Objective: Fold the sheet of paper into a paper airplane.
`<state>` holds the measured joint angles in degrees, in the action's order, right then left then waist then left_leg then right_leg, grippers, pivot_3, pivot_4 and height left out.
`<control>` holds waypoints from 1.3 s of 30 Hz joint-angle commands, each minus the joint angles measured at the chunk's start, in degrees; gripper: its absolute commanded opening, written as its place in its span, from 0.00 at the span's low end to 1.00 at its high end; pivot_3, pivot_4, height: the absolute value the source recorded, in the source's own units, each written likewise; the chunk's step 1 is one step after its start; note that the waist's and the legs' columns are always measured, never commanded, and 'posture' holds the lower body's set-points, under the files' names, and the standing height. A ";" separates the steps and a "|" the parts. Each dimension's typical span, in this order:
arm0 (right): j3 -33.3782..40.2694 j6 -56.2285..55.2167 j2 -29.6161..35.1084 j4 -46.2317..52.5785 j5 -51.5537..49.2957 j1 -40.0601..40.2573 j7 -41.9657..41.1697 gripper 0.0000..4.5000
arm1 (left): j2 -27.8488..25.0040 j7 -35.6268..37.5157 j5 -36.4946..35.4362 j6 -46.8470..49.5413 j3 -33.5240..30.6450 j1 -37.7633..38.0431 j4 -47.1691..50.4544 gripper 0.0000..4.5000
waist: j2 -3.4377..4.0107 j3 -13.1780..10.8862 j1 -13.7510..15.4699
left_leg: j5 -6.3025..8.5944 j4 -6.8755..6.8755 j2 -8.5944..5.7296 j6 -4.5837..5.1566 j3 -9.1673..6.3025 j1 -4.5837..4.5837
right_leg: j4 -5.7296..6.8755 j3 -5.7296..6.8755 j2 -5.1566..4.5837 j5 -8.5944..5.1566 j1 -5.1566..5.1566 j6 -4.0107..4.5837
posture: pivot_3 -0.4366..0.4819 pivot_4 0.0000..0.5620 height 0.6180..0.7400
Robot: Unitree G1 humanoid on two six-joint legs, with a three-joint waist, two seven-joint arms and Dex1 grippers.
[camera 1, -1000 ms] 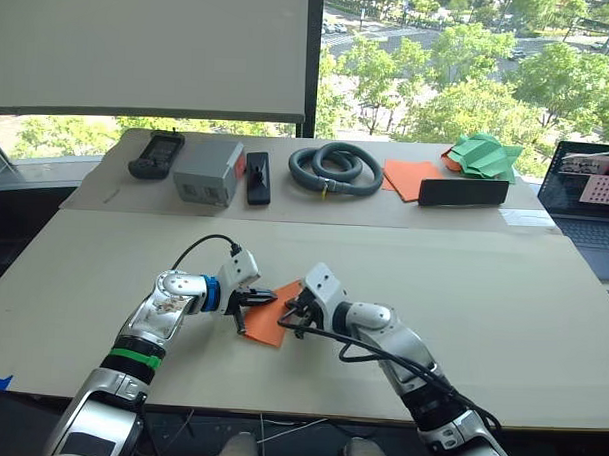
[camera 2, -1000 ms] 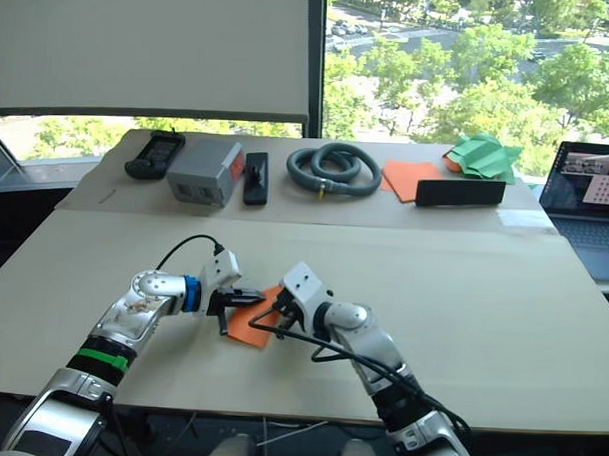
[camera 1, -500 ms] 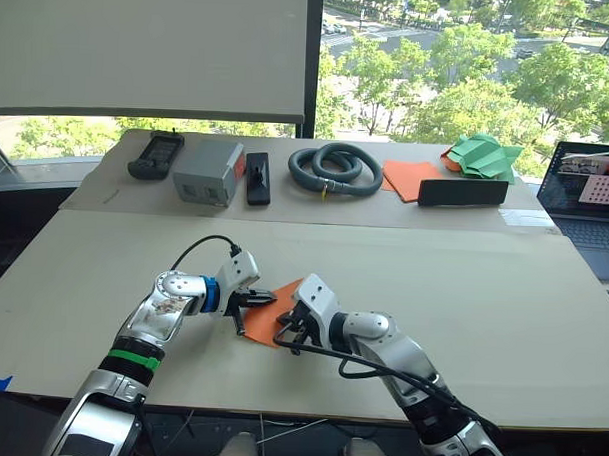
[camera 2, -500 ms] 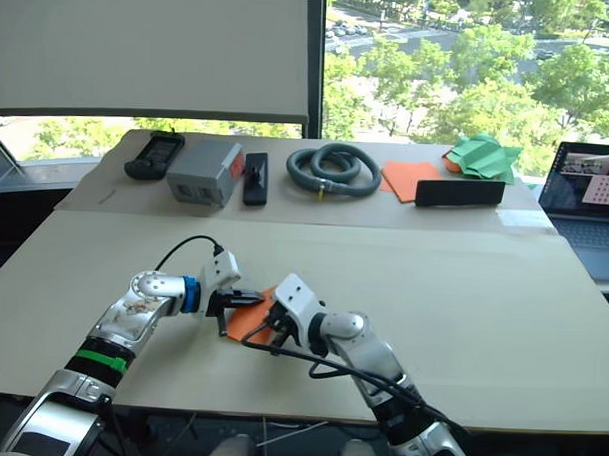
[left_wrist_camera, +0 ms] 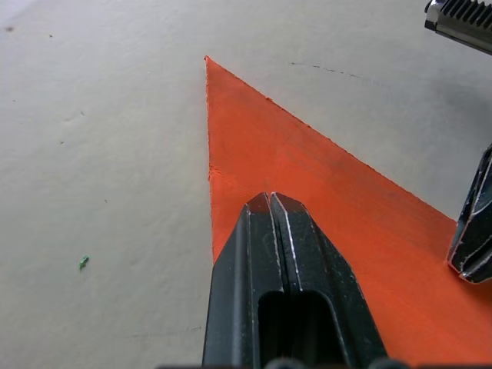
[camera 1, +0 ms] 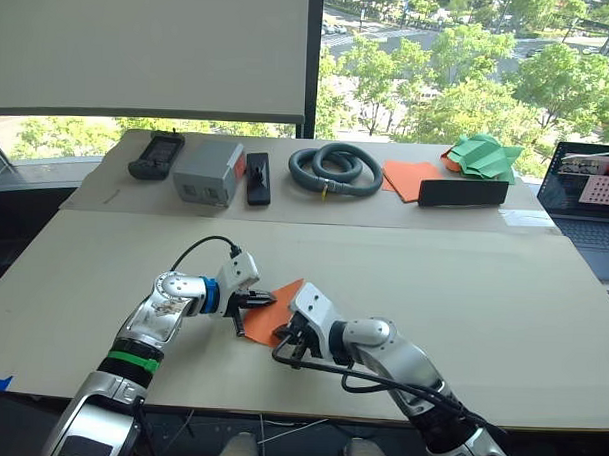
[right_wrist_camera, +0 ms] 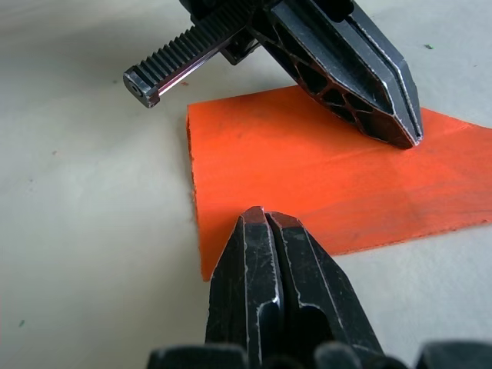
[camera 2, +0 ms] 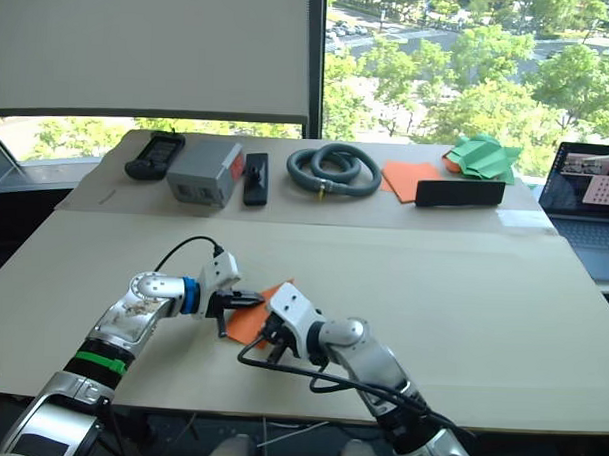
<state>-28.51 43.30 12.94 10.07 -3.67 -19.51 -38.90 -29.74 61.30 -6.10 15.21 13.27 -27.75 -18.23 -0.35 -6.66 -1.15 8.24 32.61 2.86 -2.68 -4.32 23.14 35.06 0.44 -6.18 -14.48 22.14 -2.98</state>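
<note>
Both grippers press closed fingertips onto the thin orange folded sheet of paper (camera 1: 274, 312), neither clamping it. That paper lies flat on the pale beige table (camera 1: 502, 295), near its front edge, as a folded wedge with one corner pointing toward 1 o'clock. From 9 o'clock, the left gripper (camera 1: 259, 300) comes in with its two black fingers shut together, tips resting on the paper's upper surface just inside its left edge. From 4 o'clock, the right gripper (camera 1: 291, 339), fingers likewise drawn together, sets its tips at the paper's near edge. In the right wrist view the two grippers' tips stand apart with bare orange between them. Each forearm lies low over the table, elbows toward the front edge, wrists bent inward to meet at the sheet.

Open tabletop spreads on every side, widest toward 3 o'clock. At 12 o'clock, well apart, a grey coiled hose (camera 1: 337, 168), a grey box (camera 1: 208, 172) and green folded paper (camera 1: 483, 155) sit on the far board.
</note>
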 commanded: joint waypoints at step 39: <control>15.31 8.25 8.03 20.75 -12.23 7.59 6.67 0.00 | -8.97 10.56 8.44 -45.90 1.93 -16.49 -16.99 0.85 | -0.40 -0.83 1.82 | 0.03 -0.20 -0.03 -0.05 0.13 0.50 | -0.46 0.26 -0.21 0.03 0.24 -0.05 | 0.48 0.27 0.77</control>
<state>-14.66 51.44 20.96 29.40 -14.81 -11.80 -32.87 -39.77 71.38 0.33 -18.82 13.83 -41.15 -30.99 -0.75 -7.50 0.67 8.27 32.42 2.83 -2.71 -4.18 23.64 34.60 0.70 -6.39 -14.45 22.37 -3.04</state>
